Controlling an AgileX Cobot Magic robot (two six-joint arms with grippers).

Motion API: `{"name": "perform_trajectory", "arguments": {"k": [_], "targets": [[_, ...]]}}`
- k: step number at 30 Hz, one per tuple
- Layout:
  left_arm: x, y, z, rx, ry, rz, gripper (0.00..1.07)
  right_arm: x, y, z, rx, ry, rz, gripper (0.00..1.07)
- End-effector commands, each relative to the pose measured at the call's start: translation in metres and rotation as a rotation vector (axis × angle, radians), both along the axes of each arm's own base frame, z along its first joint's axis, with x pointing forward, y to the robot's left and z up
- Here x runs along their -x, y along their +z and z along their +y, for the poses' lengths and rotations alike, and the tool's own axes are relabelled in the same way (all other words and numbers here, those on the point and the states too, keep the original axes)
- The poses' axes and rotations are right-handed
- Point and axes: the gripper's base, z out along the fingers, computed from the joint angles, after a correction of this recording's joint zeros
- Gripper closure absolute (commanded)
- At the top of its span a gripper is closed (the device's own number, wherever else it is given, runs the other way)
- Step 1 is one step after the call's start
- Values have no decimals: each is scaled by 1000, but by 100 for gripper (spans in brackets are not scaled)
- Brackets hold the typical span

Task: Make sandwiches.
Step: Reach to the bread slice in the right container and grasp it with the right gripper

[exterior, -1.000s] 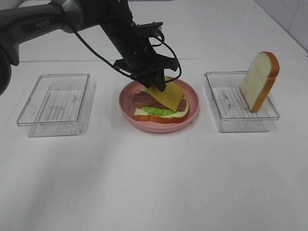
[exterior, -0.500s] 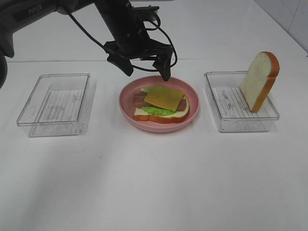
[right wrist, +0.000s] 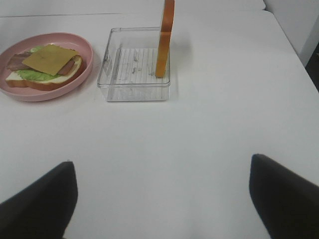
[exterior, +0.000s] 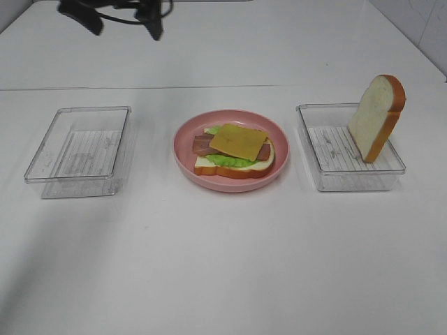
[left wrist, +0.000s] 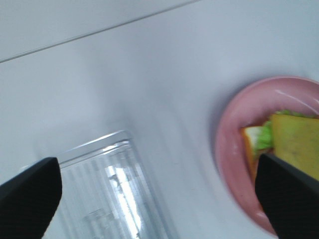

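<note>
Pink plate (exterior: 230,178) sits mid-table w/ the open-faced sandwich (exterior: 234,155) on it: bread base, ruffled green lettuce (exterior: 227,160) poking out, reddish-brown bacon (exterior: 204,144) over that, cheese slice (exterior: 239,141) lying flat on top, slightly skewed. No top slice on it.

Right of the plate, clear tray (exterior: 346,167), and one bread slice (exterior: 378,116) stands upright in it, leaning at the tray's far right side, orange-brown crust facing right. Right wrist view shows that slice edge-on, standing in the tray, plate just beside the tray.

Left of the plate, second clear tray (exterior: 78,150), nothing seen in it but its ribbed floor.

Left gripper (exterior: 119,15) is up at the far top-left edge of the high view, well apart from the plate, fingers spread wide, nothing between them. Left wrist view, blurred, has both dark fingertips (left wrist: 30,196) at the frame edges w/ the left tray and plate rim in the gap.

Right gripper (right wrist: 164,199) isn't in the high view; its wrist cam shows both fingers far apart over bare white table (exterior: 223,265), holding nothing.
</note>
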Motion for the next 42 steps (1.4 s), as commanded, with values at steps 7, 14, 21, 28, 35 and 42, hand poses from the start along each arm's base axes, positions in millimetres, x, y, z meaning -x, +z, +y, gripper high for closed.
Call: {"name": "perform_trajectory", "arguments": {"k": [7, 14, 21, 28, 35, 42], "targets": [[29, 26, 84, -42, 155, 83, 6, 3, 0, 0, 5, 4, -27, 23], [68, 34, 94, -51, 203, 140, 6, 3, 0, 0, 5, 4, -27, 23], [120, 38, 98, -49, 226, 185, 7, 3, 0, 0, 5, 4, -27, 23], [213, 40, 107, -35, 230, 123, 7, 3, 0, 0, 5, 4, -27, 23], [301, 44, 115, -12, 227, 0, 7, 3, 0, 0, 5, 4, -27, 23], [407, 46, 124, 15, 192, -272, 7, 3, 0, 0, 5, 4, -27, 23]]}}
